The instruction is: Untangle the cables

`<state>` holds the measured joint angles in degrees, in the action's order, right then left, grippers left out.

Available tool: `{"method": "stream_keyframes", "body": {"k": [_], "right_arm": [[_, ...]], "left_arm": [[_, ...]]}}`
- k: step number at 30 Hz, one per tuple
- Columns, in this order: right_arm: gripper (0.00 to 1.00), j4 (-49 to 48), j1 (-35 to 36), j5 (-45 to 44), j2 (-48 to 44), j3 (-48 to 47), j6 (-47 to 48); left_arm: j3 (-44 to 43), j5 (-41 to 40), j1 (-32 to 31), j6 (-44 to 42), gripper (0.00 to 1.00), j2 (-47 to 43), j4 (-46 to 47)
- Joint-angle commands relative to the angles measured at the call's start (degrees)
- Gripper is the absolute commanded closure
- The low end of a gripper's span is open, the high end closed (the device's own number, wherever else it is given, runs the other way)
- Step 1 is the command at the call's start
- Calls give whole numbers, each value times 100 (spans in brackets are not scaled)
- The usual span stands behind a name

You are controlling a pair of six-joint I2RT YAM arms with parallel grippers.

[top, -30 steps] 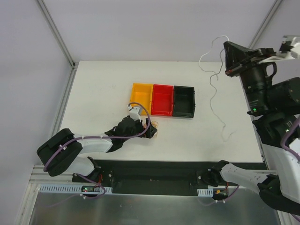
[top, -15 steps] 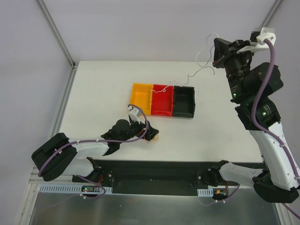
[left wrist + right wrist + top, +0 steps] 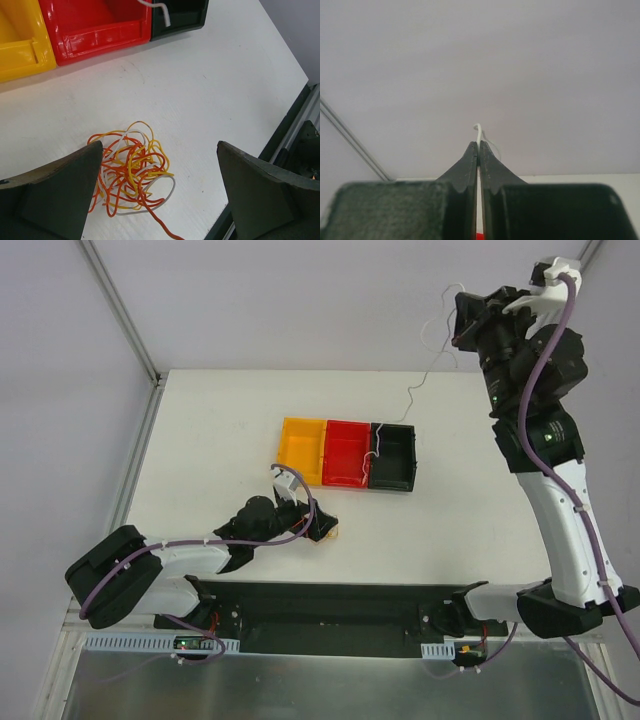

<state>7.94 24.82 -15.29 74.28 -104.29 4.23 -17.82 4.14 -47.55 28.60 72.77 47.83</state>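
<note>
A tangle of orange, yellow and white cables [image 3: 131, 172] lies on the white table [image 3: 220, 430]. My open left gripper [image 3: 159, 150] hangs over it, with the clump near its left finger [image 3: 60, 200]. In the top view the clump [image 3: 331, 531] peeks out beside that gripper [image 3: 320, 524]. My right gripper [image 3: 462, 325] is raised high at the back right, shut on a single white cable [image 3: 412, 388]. That cable hangs down to the bins, and its lower end [image 3: 372, 458] sits at the red and black bins' shared edge. The end also shows in the left wrist view [image 3: 159, 7]. The right wrist view shows the closed jaws [image 3: 478, 146] pinching the white cable [image 3: 478, 131].
Three bins stand in a row mid-table: yellow [image 3: 303, 448], red [image 3: 346, 452] and black [image 3: 392, 455]. The table's near edge [image 3: 280, 140] runs close in front of the clump. A black base rail [image 3: 340, 605] lies along the front.
My right arm has swung left and slightly down with the white cable, carrying its lower end from the table's right side to the bins. The left gripper has barely moved.
</note>
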Motion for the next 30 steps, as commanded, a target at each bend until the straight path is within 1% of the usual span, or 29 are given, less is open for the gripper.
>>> {"method": "stream_keyframes", "body": {"k": [1, 7, 16, 30], "right_arm": [[99, -135, -100, 237, -98, -654, -186], [99, 5, -267, 325, -2, -751, -194], [99, -83, -478, 289, 86, -162, -221], [99, 260, -513, 483, 341, -1110, -98]], "left_arm": [[33, 113, 0, -153, 3, -105, 384], [33, 131, 0, -153, 3, -97, 402], [51, 131, 0, -153, 2, -97, 402], [-37, 201, -9, -162, 2, 9, 402]]}}
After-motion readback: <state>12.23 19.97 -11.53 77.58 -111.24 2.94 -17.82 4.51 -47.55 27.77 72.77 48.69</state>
